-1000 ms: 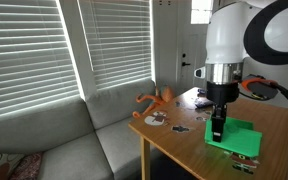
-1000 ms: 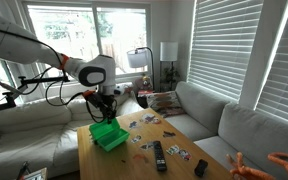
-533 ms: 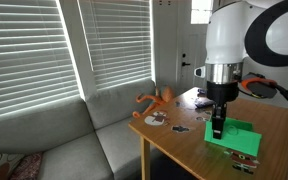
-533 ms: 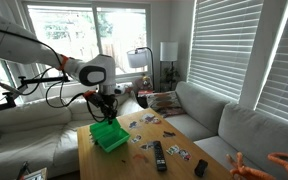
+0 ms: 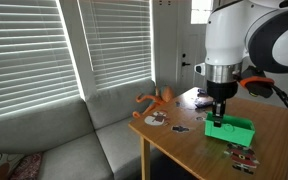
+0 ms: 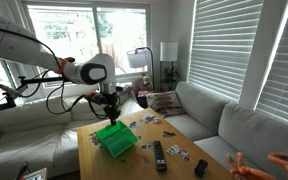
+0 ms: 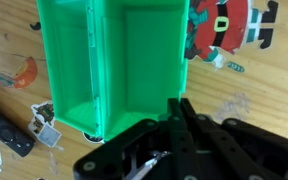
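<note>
Over the far end of the wooden table (image 5: 179,150), in an exterior view, the gripper (image 5: 218,117) hangs straight down with its fingers closed on one wall of the open-topped green plastic bin (image 5: 236,128). The bin sits tilted at the fingertips, and whether its low edge touches the wood cannot be told. An orange rubber toy (image 5: 156,99) lies at the table's near corner beside the grey sofa (image 5: 64,140), and the small flat cards around it are too blurred to read. From the opposite exterior view the gripper (image 6: 111,121) again pinches the bin (image 6: 117,142) by its upper rim above the table (image 6: 89,162), with a black remote control (image 6: 159,154) lying apart from it; the fingertips are too small to separate. At the wrist, the bin (image 7: 114,50) fills the upper frame, its top cut off, and the dark fingers (image 7: 189,128) straddle its lower right wall, one partly hidden behind it. A Santa picture card (image 7: 224,25) lies beside the bin.
</note>
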